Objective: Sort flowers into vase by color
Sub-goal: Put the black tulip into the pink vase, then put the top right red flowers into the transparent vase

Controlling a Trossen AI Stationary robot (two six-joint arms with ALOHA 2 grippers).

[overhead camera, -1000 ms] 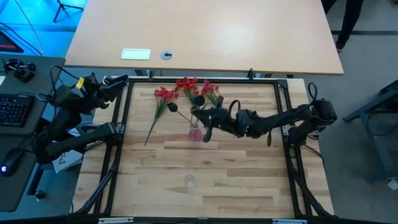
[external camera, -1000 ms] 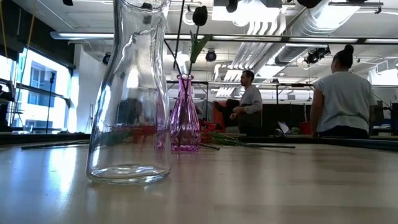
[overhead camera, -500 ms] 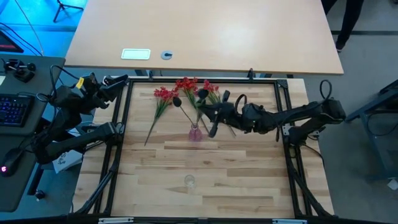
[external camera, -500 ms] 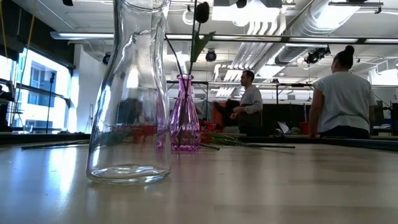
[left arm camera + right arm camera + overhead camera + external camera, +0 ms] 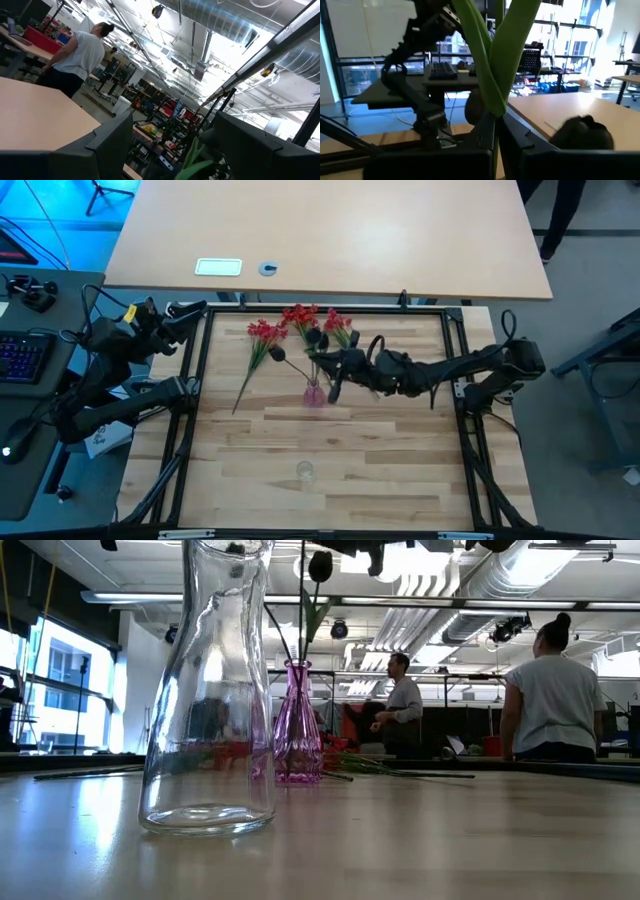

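The surface (image 5: 320, 450) is pale wood planks inside a black frame (image 5: 190, 380), with a larger tan table (image 5: 330, 230) beyond its far edge. In the low view the room behind is an open workspace with ceiling ducts; one person (image 5: 403, 705) stands there side-on and another (image 5: 548, 695) stands with their back turned.

Red flowers (image 5: 300, 325) lie in loose bunches near the far edge. A pink vase (image 5: 314, 393) stands just in front of them, around the middle of the surface, with dark-headed stems rising from it. A clear vase (image 5: 304, 472) stands alone toward the near edge; in the low view it fills the foreground beside the pink one.

The right gripper (image 5: 334, 385) reaches in from the right edge to just beside the pink vase, closed on a green stem (image 5: 495, 65) with a dark head (image 5: 322, 340). The left gripper (image 5: 190, 311) waits open at the far left corner, above the frame.
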